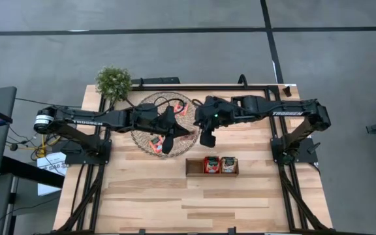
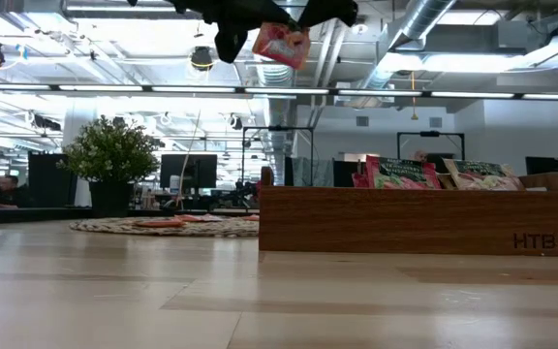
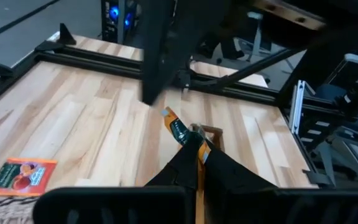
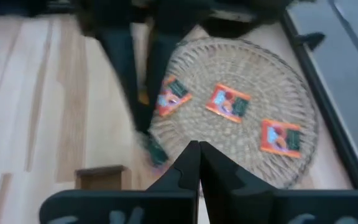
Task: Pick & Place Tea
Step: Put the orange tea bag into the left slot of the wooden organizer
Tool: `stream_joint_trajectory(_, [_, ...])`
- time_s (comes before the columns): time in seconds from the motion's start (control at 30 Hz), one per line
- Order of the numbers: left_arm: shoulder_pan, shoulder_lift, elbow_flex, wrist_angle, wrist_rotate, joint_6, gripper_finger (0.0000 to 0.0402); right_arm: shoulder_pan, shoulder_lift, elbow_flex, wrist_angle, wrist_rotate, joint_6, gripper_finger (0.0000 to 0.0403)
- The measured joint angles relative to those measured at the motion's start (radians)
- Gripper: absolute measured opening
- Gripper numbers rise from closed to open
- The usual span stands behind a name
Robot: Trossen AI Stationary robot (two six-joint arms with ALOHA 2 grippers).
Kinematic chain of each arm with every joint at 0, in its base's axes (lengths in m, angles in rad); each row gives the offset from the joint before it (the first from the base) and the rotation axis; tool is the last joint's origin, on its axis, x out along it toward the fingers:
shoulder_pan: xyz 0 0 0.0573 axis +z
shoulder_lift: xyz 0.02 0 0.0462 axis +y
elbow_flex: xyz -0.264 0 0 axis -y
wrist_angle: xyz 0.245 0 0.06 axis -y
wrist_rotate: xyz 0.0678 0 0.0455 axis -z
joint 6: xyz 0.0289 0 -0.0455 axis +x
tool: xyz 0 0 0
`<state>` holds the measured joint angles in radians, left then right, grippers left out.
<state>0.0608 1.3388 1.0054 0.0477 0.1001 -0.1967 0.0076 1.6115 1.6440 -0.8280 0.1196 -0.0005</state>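
In the low view, the wooden tray is sitting nearest, right of centre, with tea sachets standing upright in it and poking above its rim. Seen from above, the tray is lying in the lower middle of the frame, its two right compartments holding sachets and its left compartment showing bare wood.

Above the tray, the left gripper is hanging over the right edge of the round woven mat, its fingers closing tightly on one tea sachet, which is sticking out edge-on past the fingertips in the left wrist view. In the low view that held sachet is hovering at the top centre, well clear of the table.

The right gripper is hanging just right of the mat and above the tray, its fingers pressing together with nothing between them.

Farther back, loose sachets are lying flat on the mat, three showing in the right wrist view's centre and right. Another sachet is lying at the lower left of the left wrist view.

At the far edge, a small potted plant is standing at the upper left of the table.
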Motion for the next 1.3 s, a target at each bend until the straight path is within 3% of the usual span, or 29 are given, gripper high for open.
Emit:
stream_joint_trajectory(0.43, [0.002, 0.000, 0.000, 0.005, -0.008, 0.001, 0.0000, 0.000, -0.023, 0.000, -0.045, -0.050, -0.030, 0.0011])
stream_joint_trajectory(0.57, [0.003, 0.000, 0.000, 0.007, -0.008, 0.001, 0.0000, 0.001, -0.023, 0.000, -0.048, -0.093, -0.034, 0.0033])
stream_joint_trajectory(1.0, [0.003, 0.000, 0.000, 0.017, 0.017, 0.000, 0.0000, -0.004, 0.010, 0.000, -0.058, -0.058, -0.099, 0.0129])
stream_joint_trajectory(1.3, [0.003, 0.000, 0.000, 0.021, 0.022, -0.001, 0.0000, -0.007, 0.015, -0.001, -0.044, -0.029, -0.114, 0.0141])
